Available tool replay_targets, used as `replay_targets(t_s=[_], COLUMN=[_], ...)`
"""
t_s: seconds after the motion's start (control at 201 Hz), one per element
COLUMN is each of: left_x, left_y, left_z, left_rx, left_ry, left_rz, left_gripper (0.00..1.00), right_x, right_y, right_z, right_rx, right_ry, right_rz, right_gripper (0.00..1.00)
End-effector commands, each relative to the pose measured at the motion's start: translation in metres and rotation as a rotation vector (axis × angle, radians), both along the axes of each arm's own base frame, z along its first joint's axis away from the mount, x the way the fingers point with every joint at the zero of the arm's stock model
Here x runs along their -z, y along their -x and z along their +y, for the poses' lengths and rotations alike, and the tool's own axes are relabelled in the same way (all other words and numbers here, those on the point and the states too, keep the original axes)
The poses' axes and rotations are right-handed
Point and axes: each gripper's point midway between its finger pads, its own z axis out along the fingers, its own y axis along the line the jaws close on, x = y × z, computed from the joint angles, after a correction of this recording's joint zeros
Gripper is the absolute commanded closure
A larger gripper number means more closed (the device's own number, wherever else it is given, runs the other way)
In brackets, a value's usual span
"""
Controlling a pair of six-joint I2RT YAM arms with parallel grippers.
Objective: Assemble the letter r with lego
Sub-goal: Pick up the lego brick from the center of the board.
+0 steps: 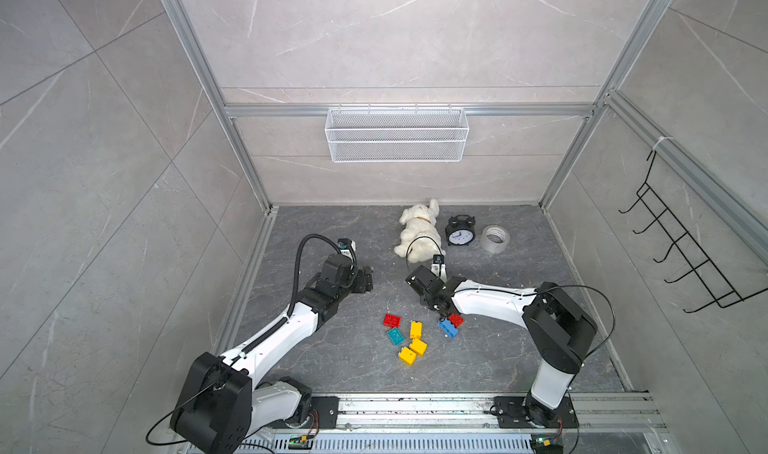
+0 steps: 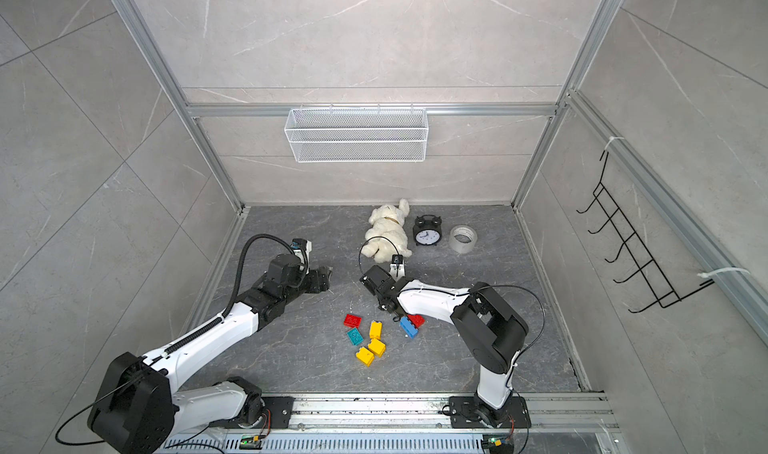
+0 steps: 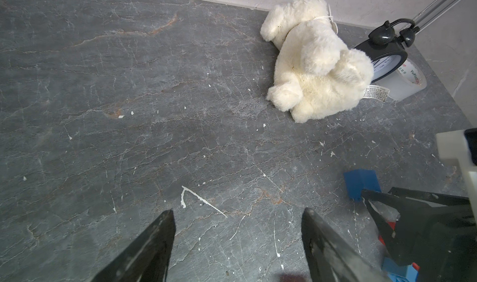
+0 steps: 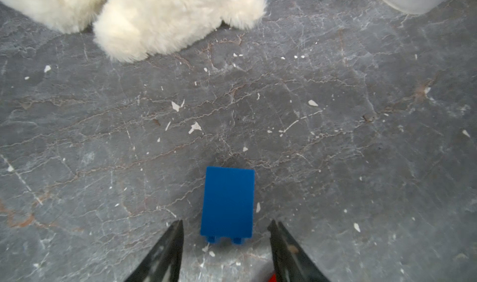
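R tool [image 4: 226,221]: jaws apart, straddling near end of blue brick [image 4: 228,200], which lies studs sideways on desk [image 4: 361,164]; gaps both sides, no grip. L tool [image 3: 237,211]: released, holds nothing. Yellow bricks [image 1: 418,346], teal brick [image 1: 395,336], red brick [image 1: 392,320] loose mid-desk.

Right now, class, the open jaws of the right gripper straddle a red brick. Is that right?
No. Between the open jaws of the right gripper sits a blue brick, not a red one; the right wrist view shows it.
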Motion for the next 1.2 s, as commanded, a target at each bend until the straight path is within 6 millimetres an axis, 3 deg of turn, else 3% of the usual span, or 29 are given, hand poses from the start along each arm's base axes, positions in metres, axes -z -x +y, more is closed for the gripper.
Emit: replay_targets(t_s=[0.0, 0.194, 0.677, 0.941, 1.08, 1.2], left_x=[-0.016, -0.017, -0.012, -0.008, -0.011, -0.023], left_y=[-0.011, -0.015, -0.017, -0.021, -0.022, -0.024], left_z=[-0.006, -0.008, -0.007, -0.012, -0.013, -0.016], left_rx=[-0.013, -0.006, -0.022, -0.018, -0.013, 0.009], left_ry=[0.03, 0.018, 0.012, 0.019, 0.018, 0.005], left_rz=[-0.034, -0.029, -0.013, 0.007, 0.014, 0.01], left_gripper=[0.2, 0.2, 0.2, 0.21, 0.2, 0.19], right_x=[-0.011, 0.004, 0.022, 0.031, 0.026, 0.002], right_y=[-0.002, -0.006, -0.012, -0.018, -0.016, -0.013], right_z=[-0.008, 0.008, 0.0, 0.005, 0.004, 0.002], right_rx=[0.021, -0.017, 0.025, 0.013, -0.004, -0.059], right_ry=[0.027, 0.001, -0.013, -0.028, -0.03, -0.053], right_rz=[-0.019, 0.035, 0.053, 0.06, 0.054, 0.006], right_gripper=[0.41, 0.41, 0.42, 0.53, 0.63, 0.68])
